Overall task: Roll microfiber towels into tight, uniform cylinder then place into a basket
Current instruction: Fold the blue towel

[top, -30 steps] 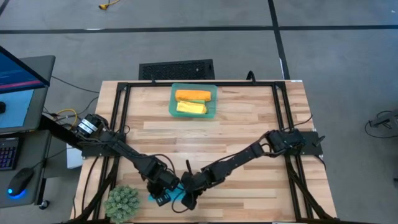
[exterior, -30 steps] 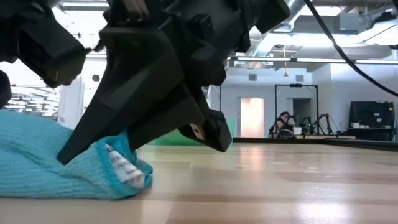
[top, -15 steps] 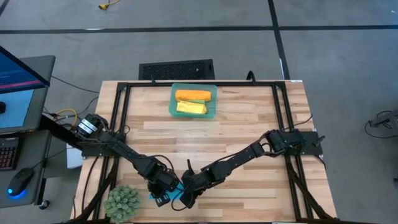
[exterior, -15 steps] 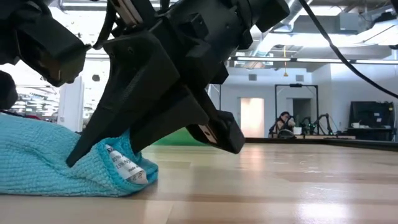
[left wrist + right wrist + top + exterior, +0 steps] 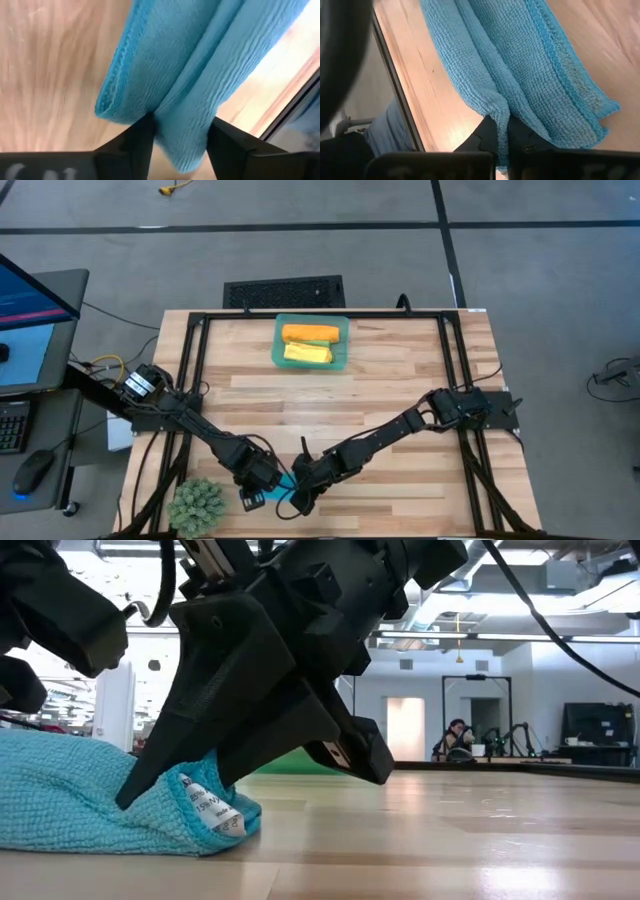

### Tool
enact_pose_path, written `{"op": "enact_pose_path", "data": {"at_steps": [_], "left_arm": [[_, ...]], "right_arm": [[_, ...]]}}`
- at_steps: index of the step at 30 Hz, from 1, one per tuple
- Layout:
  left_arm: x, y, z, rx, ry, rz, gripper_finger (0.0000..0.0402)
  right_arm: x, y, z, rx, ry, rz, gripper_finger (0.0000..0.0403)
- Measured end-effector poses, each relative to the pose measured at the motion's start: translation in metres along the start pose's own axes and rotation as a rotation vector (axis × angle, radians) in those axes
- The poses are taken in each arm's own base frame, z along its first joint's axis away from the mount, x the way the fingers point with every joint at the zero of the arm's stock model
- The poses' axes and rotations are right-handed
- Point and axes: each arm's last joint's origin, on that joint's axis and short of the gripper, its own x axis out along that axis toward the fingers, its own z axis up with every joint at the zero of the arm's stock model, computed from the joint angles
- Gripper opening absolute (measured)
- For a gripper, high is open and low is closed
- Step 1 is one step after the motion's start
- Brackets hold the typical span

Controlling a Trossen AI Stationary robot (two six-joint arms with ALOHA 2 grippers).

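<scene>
High view: teal-green basket (image 5: 341, 361) sits at upper centre of the bench (image 5: 400, 395), already holding two rolled towels side by side, an orange roll (image 5: 310, 333) toward the frame top and a yellow roll (image 5: 307, 354) just below it. Two of the towels look done.

Work now is on the blue towel (image 5: 281, 489) at lower centre of the frame, near the bench's bottom edge, mostly hidden under both arms. Left hand (image 5: 252, 498) and right hand (image 5: 296, 500) meet over it. Spiky green plant ball (image 5: 197, 505) lies lower left, just beside the left arm, not part of the job.

Low view: blue towel (image 5: 90, 795) lies bunched on the bench at lower left, a white care label (image 5: 211, 812) showing at its folded end; dark fingers press down onto it.

Left wrist view: left hand (image 5: 178, 135) has its fingers parted, a fold of blue towel (image 5: 200, 65) lying between them; loose rather than clamped, as far as I can judge.

Right wrist view: right hand (image 5: 502, 134) has fingers closed together, pinching a ridge of the blue towel (image 5: 520, 65).

Judgement: roughly half done. Blue towel is folded or loosely gathered, not yet a tight cylinder; rolling and placing remain. No green towel appears in any view, so its status cannot be told.
</scene>
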Motion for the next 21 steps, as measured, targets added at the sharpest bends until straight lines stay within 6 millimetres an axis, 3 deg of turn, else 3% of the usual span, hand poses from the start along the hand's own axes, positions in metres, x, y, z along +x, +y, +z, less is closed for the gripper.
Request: {"op": "enact_pose_path", "data": {"at_steps": [5, 12, 21], "left_arm": [[0.001, 0.000, -0.003, 0.129, 0.008, 0.013, 0.0174], [0.002, -0.002, -0.013, 0.197, -0.057, 0.099, 0.0172], [-0.030, -0.009, -0.047, 0.212, -0.243, 0.143, 0.0160]], "right_arm": [[0.000, 0.000, 0.000, -0.022, -0.005, -0.003, 0.0020], [0.000, 0.000, 0.000, -0.020, -0.005, -0.003, 0.0029], [0.000, 0.000, 0.000, -0.018, -0.004, -0.001, 0.0026]]}}
